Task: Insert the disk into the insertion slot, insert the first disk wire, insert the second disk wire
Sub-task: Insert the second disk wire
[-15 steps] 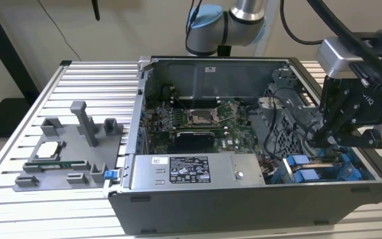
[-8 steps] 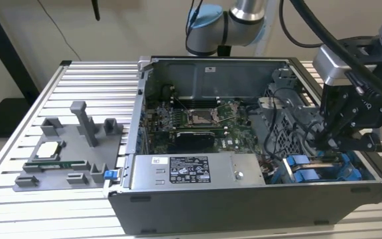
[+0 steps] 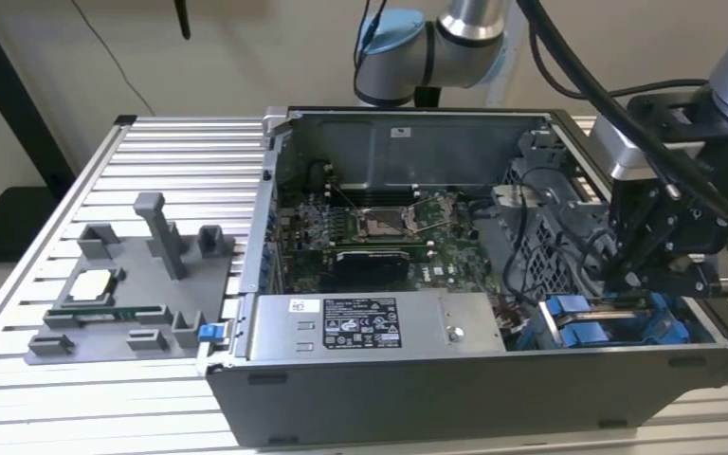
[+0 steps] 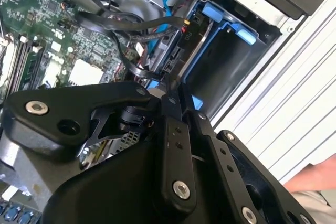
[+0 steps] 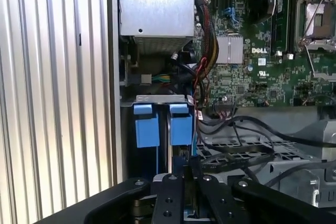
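Currently the gripper, fingers pinched together on a black wire plug, needs square alignment with the disk just ahead before pressing home.

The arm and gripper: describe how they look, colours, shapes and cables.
The arm has silver-grey tubular links and a light blue joint cap, with black cables running along it. The gripper is black, blocky and angular. In both wrist views its flat black linkage bars carry round silver screw heads.
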`<act>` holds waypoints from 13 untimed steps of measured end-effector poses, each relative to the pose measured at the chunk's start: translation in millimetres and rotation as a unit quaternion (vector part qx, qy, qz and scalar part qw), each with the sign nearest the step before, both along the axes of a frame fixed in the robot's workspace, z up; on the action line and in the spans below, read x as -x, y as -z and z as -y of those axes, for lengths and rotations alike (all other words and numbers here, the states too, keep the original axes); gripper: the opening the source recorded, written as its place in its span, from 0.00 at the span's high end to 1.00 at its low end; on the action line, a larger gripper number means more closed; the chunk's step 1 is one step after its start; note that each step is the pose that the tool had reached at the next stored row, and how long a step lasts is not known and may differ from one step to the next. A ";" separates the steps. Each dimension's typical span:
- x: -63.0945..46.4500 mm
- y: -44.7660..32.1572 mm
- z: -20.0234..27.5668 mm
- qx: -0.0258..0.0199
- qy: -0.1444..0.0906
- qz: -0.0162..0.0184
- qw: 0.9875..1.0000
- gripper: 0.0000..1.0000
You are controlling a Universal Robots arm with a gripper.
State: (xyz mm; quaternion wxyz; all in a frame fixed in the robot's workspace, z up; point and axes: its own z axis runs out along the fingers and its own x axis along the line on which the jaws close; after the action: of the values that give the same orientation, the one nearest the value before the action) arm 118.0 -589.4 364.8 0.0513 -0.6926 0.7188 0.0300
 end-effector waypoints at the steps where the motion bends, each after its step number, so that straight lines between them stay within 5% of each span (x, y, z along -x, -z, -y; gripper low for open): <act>1: 0.0 1.1 -0.1 0.000 0.000 0.001 1.000 1.00; 13: -4.9 6.7 -4.5 0.000 0.000 0.001 1.000 1.00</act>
State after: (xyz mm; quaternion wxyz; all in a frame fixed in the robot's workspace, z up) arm 123.0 -585.0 358.2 0.0520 -0.6926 0.7188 0.0291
